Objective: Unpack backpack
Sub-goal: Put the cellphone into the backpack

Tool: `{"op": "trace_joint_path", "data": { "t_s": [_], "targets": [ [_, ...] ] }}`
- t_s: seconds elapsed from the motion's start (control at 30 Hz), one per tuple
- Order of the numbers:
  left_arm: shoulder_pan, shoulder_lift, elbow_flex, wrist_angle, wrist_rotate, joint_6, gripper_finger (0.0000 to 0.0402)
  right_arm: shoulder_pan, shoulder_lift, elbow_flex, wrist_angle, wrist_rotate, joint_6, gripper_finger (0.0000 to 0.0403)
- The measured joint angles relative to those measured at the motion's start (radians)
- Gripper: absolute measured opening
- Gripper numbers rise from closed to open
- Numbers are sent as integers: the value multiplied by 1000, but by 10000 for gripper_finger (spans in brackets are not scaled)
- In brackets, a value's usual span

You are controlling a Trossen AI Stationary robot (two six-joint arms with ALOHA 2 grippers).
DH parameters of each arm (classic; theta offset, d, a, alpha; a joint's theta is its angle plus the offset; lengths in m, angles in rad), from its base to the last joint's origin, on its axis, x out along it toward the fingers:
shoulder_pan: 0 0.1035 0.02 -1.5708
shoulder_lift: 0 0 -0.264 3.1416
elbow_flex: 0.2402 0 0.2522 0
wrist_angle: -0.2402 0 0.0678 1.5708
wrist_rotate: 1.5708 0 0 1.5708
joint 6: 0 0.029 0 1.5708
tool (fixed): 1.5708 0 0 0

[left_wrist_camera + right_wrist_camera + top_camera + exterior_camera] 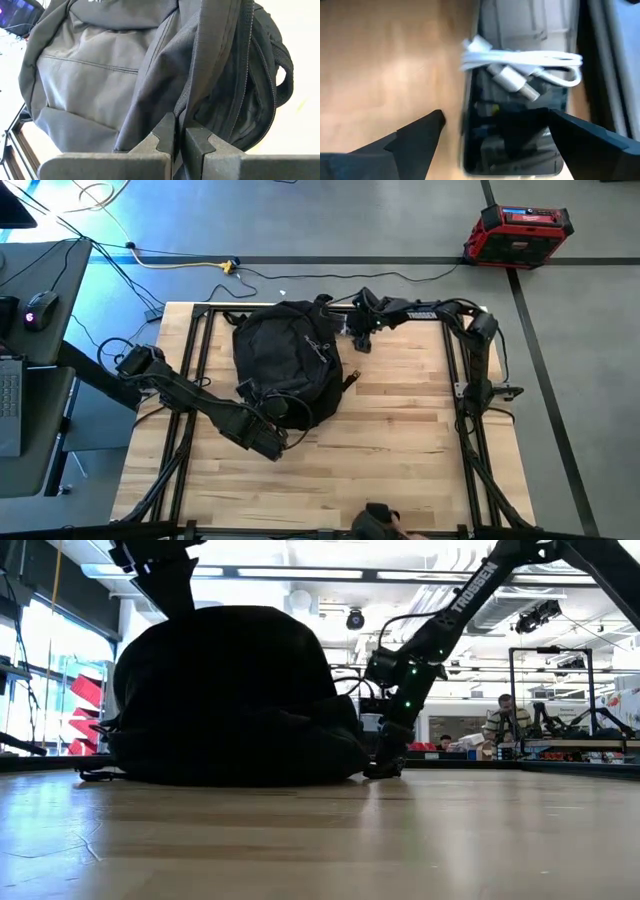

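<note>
Backpack (288,363) lies at centre left of the wooden table (400,440) in the high view, a rounded black mound reaching toward the table's top edge; in the low view it fills the left half of the frame. Left gripper (272,442) sits at the pack's lower edge in the high view, its jaws pressed together on a fold of the black fabric beside the open zipper, as the left wrist view shows (179,140). Right gripper (360,340) is at the top centre of the high view, just right of the pack, jaws spread wide and holding nothing. Between its fingers (415,137) the right wrist view shows a coiled white cable (520,67) lying on what may be a dark device, blurred.
</note>
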Motion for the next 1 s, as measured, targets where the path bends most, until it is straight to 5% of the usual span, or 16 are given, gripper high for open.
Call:
{"op": "trace_joint_path", "data": {
  "t_s": [0.33, 0.5, 0.77, 1.0],
  "targets": [
    [-11, 0, 0, 1, -5, 11, 0, 116, -68, -11, -137, 113, 46, 328],
    [-18, 0, 0, 8, -14, 17, 0, 101, -115, -18, -72, 74, 86, 327],
    [-25, 0, 0, 9, -28, 18, 0, 41, -79, -14, 66, 43, 374, 328],
    [-27, 1, 0, 11, -24, 17, 0, 60, -11, -8, 131, 99, 352, 328]
  ]
}}
